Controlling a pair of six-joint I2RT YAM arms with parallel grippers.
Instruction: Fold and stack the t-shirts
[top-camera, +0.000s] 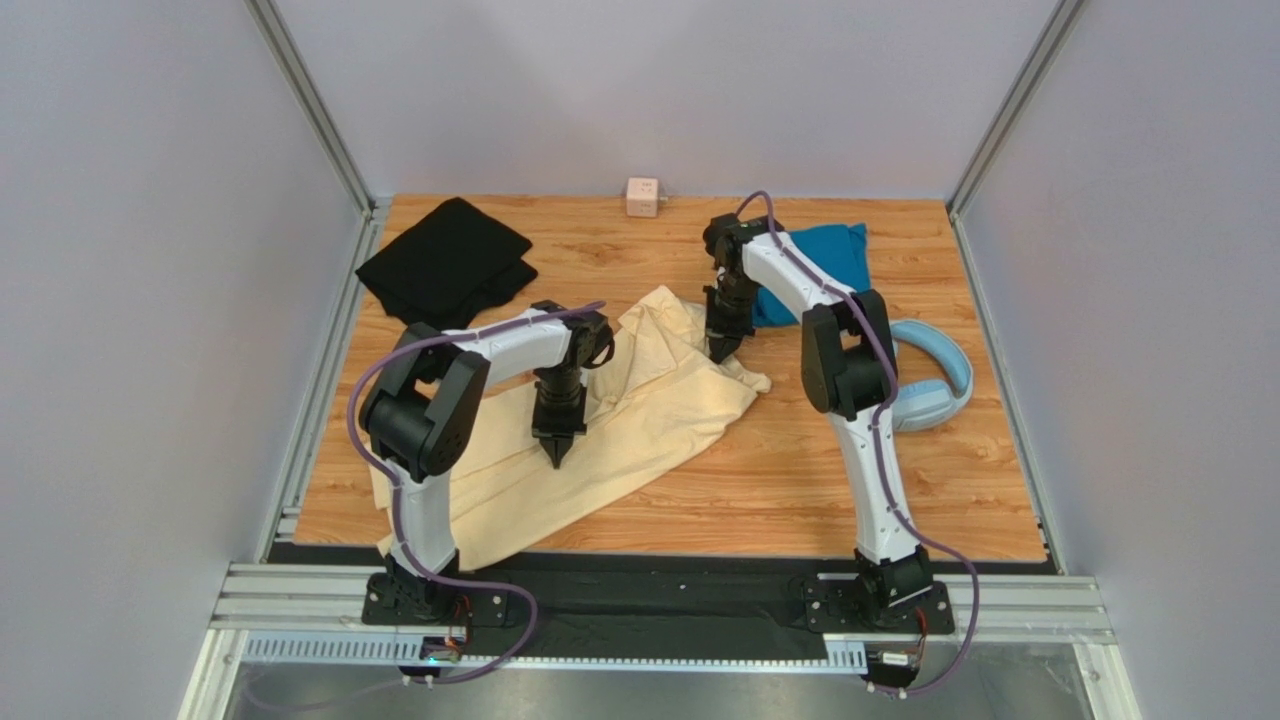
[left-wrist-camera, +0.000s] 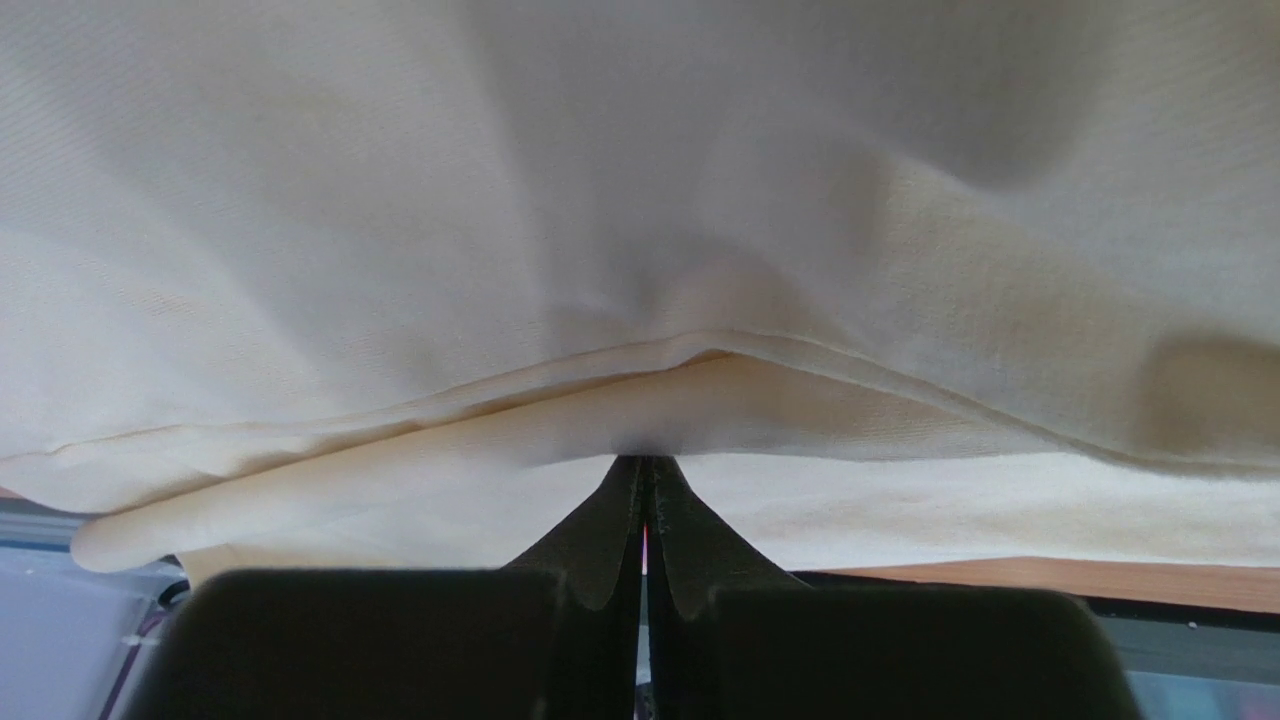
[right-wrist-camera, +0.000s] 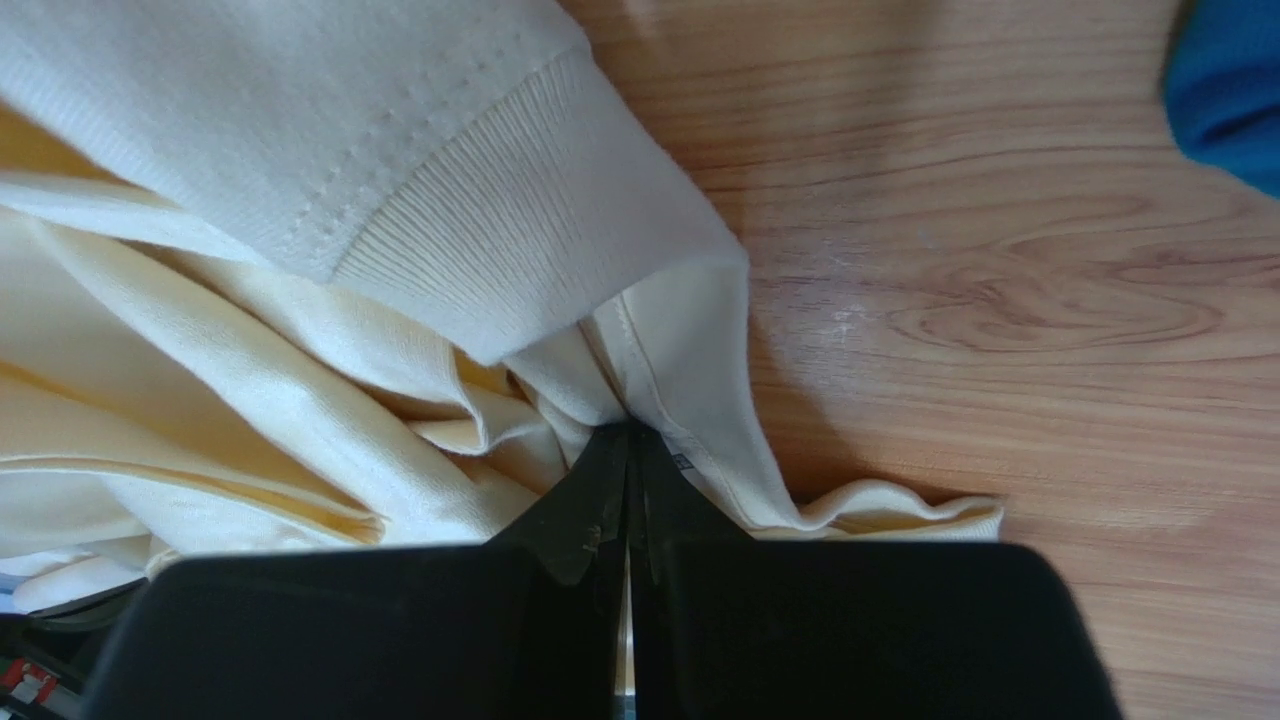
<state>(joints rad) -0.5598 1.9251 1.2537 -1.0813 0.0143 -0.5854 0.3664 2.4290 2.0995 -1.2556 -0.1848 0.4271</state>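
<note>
The pale cream t-shirt (top-camera: 661, 405) lies rumpled and slanting across the middle-left of the wooden table (top-camera: 842, 465). My left gripper (top-camera: 559, 455) points down onto the shirt's middle. In the left wrist view the left gripper (left-wrist-camera: 646, 462) is shut, its tips pinching a folded hem of the cream cloth (left-wrist-camera: 451, 225). My right gripper (top-camera: 720, 353) stands at the shirt's far right corner. The right gripper (right-wrist-camera: 631, 432) is shut, with folds of the cream shirt (right-wrist-camera: 226, 345) gathered into its tips near a ribbed cuff. The black t-shirt (top-camera: 448, 258) lies at the back left. The teal t-shirt (top-camera: 834, 255) lies at the back right, behind the right arm.
Light-blue headphones (top-camera: 932, 383) lie at the right, close to the right arm's elbow. A small pink cube (top-camera: 642, 197) stands at the back edge. Grey walls close in the table on three sides. Bare wood shows at the front right.
</note>
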